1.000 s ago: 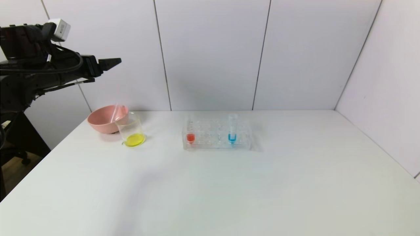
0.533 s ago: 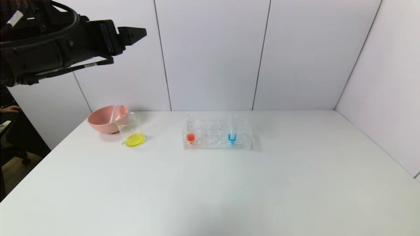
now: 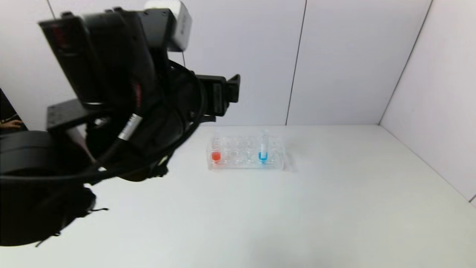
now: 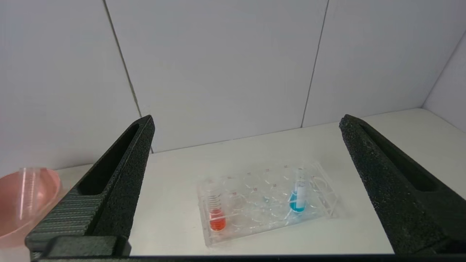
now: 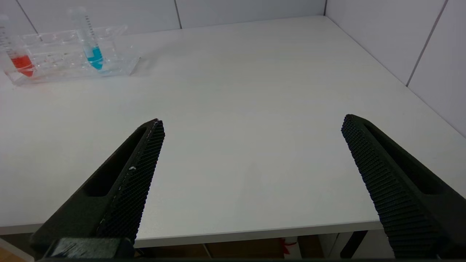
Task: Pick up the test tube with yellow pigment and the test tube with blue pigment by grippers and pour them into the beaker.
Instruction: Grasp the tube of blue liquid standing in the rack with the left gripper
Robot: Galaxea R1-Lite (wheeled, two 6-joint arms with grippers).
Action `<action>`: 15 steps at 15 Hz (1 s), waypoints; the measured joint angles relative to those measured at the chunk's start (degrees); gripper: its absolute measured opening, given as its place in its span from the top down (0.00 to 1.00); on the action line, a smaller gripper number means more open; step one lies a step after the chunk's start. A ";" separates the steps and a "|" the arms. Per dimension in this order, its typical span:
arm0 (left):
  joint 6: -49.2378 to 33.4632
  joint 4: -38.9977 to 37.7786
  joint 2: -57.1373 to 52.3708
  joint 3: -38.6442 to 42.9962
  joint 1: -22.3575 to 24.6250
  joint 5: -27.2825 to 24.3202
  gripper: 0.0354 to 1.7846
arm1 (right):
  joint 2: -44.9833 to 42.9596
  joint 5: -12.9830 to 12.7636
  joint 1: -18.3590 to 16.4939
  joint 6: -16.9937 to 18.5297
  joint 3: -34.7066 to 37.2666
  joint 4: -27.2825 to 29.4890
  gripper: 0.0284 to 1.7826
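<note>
Left gripper (image 4: 247, 125) raised, jaws wide and empty, framing the rack (image 4: 267, 202) ahead, evidently lining up on the blue tube (image 4: 299, 194) standing in it. Right gripper (image 5: 251, 123) parked low, jaws spread, empty.

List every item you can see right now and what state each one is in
Left gripper: raised above the table, jaws open, empty.
Right gripper: low near the table's front edge, jaws open, empty.
Blue tube: upright in the rack.
Red tube: upright in the rack.
Rack: flat on the table.
Pink bowl: holds an empty tube.
</note>
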 joint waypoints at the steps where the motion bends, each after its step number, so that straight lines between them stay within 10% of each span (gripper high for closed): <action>1: 0.22 -4.08 2.85 0.55 -1.07 0.96 0.00 | 0.00 0.02 0.00 -0.02 0.00 0.00 0.00; 6: 3.58 -23.82 17.32 -0.28 -3.44 4.06 0.00 | 0.00 0.00 0.00 -0.02 0.00 0.00 0.00; 15: 0.44 -22.16 34.90 -12.79 -4.68 12.54 0.00 | 0.00 0.00 0.00 -0.02 0.00 0.00 0.00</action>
